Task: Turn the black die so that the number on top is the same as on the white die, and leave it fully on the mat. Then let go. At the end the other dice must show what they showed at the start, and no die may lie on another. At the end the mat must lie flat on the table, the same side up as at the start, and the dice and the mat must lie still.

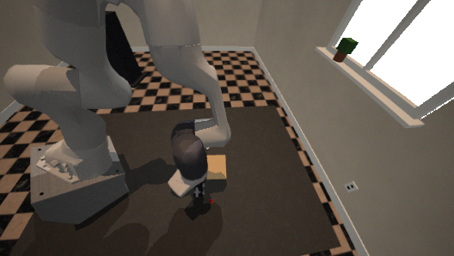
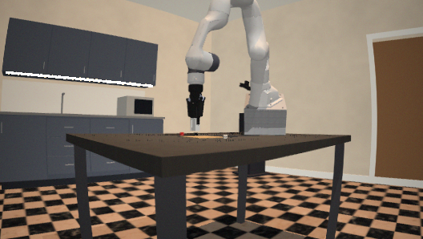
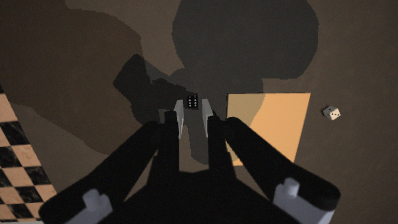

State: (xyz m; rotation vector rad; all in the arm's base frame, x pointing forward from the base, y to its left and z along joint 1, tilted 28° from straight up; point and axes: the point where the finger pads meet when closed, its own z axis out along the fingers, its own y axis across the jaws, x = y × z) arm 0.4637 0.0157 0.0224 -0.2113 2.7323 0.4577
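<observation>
The black die point(image 3: 192, 101) lies on the dark table just left of the tan mat point(image 3: 270, 127), off the mat, with six pips facing up. My gripper point(image 3: 192, 108) hangs straight above it, a little over the table. The fingers stand narrowly apart, with a gap wider than the die, and hold nothing. The white die point(image 3: 331, 113) lies on the table just right of the mat; its top pips are too small to count. The gripper also shows in the top view point(image 1: 198, 192) and in the exterior view point(image 2: 195, 127). The arm hides the black die in the top and exterior views.
A small red die point(image 1: 211, 201) lies on the table close to the gripper, and also shows in the exterior view point(image 2: 181, 133). The robot base point(image 1: 73, 180) stands at one table edge. The mat point(image 1: 216, 167) is partly hidden by the wrist.
</observation>
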